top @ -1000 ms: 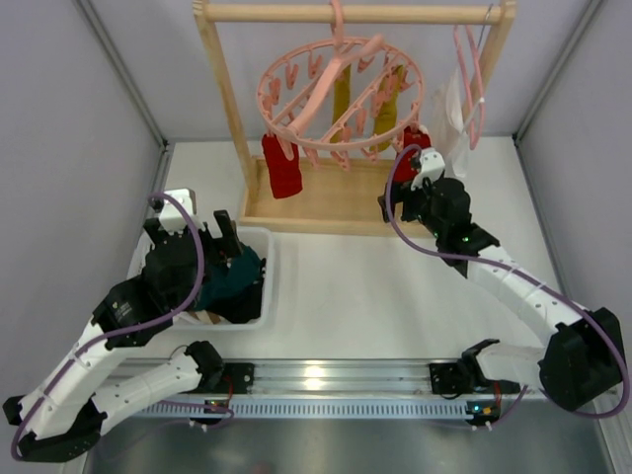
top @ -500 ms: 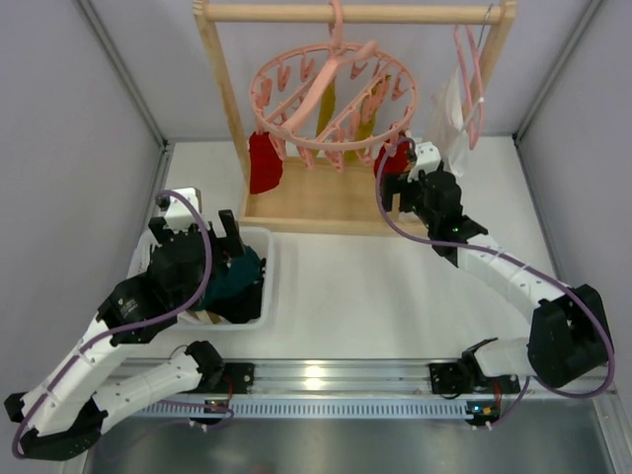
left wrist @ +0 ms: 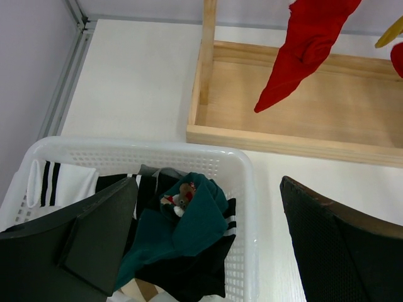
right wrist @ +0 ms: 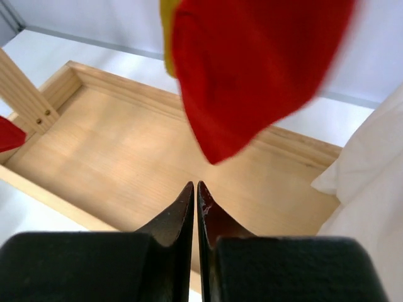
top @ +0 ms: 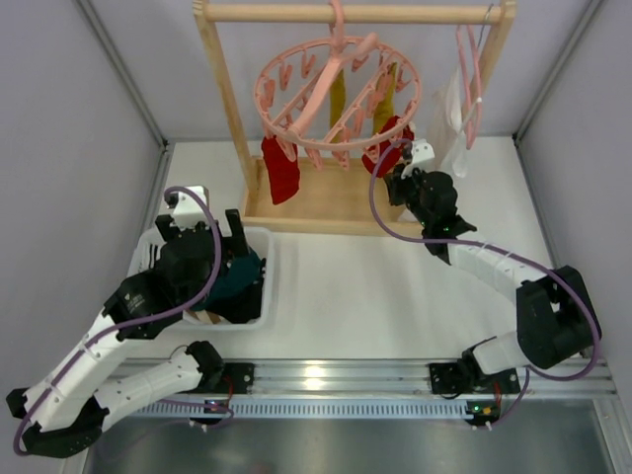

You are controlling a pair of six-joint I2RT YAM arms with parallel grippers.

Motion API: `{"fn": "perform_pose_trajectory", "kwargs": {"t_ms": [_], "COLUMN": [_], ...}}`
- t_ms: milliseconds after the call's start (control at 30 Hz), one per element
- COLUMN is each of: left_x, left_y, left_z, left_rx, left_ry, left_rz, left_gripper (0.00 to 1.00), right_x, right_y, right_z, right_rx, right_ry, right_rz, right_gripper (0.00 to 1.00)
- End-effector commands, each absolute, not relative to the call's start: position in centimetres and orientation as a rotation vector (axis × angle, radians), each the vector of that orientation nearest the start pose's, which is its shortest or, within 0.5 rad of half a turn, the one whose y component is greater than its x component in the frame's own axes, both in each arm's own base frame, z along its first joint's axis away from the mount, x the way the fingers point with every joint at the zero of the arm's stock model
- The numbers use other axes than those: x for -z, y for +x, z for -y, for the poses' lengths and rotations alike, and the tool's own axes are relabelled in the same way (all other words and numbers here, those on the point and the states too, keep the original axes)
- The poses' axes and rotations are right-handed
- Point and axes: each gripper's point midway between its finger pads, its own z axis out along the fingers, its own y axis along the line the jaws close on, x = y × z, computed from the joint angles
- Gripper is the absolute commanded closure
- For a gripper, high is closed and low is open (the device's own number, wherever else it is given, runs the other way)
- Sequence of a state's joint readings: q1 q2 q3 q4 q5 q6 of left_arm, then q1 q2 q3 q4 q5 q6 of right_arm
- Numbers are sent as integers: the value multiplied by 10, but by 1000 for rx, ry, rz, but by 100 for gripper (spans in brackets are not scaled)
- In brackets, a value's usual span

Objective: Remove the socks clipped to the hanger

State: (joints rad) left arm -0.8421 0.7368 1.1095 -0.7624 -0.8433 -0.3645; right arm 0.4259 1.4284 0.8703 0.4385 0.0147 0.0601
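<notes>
The round pink hanger point(top: 341, 89) hangs from the wooden rack's top bar. Clipped to it are a red sock point(top: 281, 168) on the left, a red sock point(top: 387, 146) on the right and two mustard socks point(top: 339, 94) at the back. My right gripper point(top: 399, 178) sits just below the right red sock. In the right wrist view its jaws are shut point(right wrist: 195, 185) with nothing between them, and the red sock point(right wrist: 252, 69) hangs free just beyond the tips. My left gripper point(left wrist: 201, 189) stands open over the white basket point(left wrist: 145, 148), above a teal sock point(left wrist: 189, 220).
The wooden rack has a tray-like base point(top: 326, 202) under the hanger. A slim pink clothes hanger with white cloth point(top: 462, 94) hangs at the rack's right end, close to my right arm. The basket point(top: 265, 286) also holds black and white striped fabric.
My right gripper has moved up to the right red sock and shut from wide open. The round hanger and its socks have swung. My left arm has shifted slightly.
</notes>
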Motion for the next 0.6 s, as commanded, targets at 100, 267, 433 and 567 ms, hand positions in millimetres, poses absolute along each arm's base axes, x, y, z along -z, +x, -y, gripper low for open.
{"fn": "perform_pose_trajectory", "kwargs": {"t_ms": [100,267,433,567], "left_x": [-338,-340,-338,-340], "left_y": [228,227,227,227], "left_z": [81,80,80,81], "left_rx": [88,94,100,105], "left_ry": [-98,-100,-105,-107], "left_rz": [-1801,-1797,-1798,-1796], "left_gripper": [1,2,2,2], "right_x": [-274,-267,-260,-258], "right_y": [409,413,411,408], "right_z": [-212,-201,-197,-188], "right_rx": [-469,-412,-401,-377], "right_ry": [-295,-243,-228,-188], "right_rz": [-1481,-1509,-1531,-1542], "right_gripper": [100,67,56,48]}}
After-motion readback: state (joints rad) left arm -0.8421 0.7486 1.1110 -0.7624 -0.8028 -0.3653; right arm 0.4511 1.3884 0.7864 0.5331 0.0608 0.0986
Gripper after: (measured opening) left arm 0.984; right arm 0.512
